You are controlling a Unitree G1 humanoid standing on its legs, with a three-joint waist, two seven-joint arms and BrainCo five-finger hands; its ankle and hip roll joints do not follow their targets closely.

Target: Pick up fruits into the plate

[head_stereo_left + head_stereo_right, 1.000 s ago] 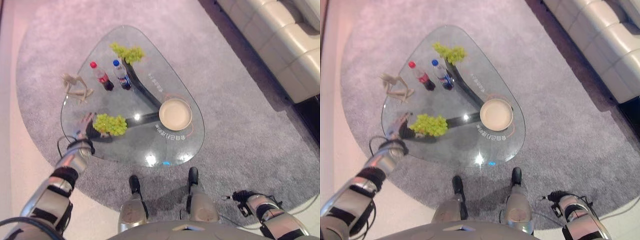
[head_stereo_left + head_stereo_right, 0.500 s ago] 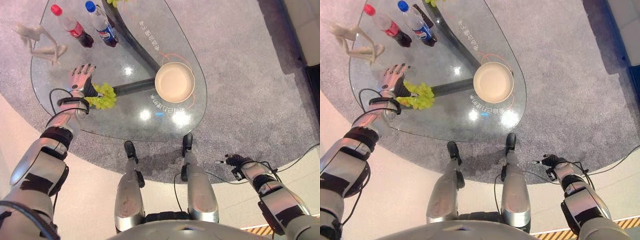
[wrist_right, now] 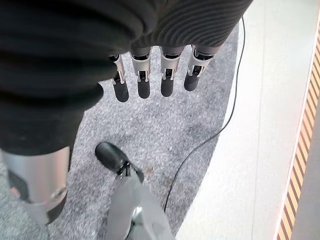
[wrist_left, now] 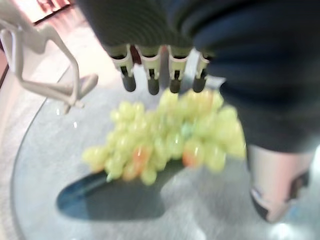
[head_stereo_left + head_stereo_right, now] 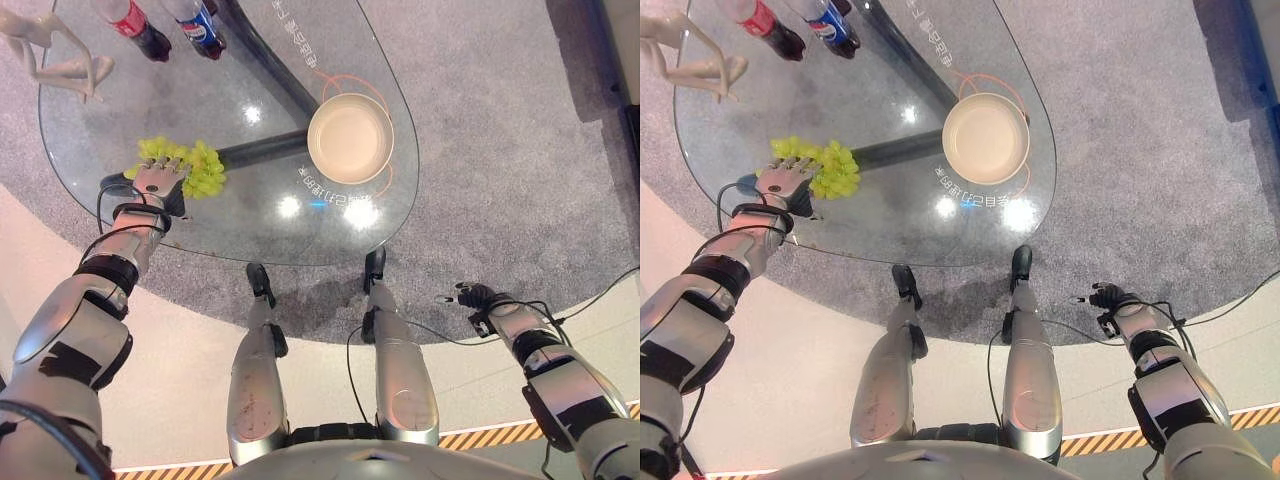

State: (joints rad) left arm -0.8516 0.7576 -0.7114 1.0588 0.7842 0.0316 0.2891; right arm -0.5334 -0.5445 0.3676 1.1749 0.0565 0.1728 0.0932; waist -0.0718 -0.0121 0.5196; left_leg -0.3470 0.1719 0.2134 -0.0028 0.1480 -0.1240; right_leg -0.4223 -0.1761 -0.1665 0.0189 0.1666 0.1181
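A bunch of green grapes (image 5: 195, 168) lies on the glass table (image 5: 250, 225), towards its left side. My left hand (image 5: 153, 183) is moving above the bunch's near left end, fingers straight over the grapes (image 4: 165, 135) and the thumb off to one side, open. The round beige plate (image 5: 350, 138) sits empty on the table's right side, well apart from the grapes. My right hand (image 5: 478, 297) hangs low at the right, away from the table above the rug edge, fingers relaxed (image 3: 145, 85) and holding nothing.
A red-capped cola bottle (image 5: 135, 25) and a blue-capped one (image 5: 200, 22) stand at the table's far side. A pale figurine (image 5: 55, 50) stands at the far left. A dark table leg (image 5: 265, 150) shows under the glass.
The camera has tilted down and nearer to the table. My left hand has come down over the near left end of the grapes.
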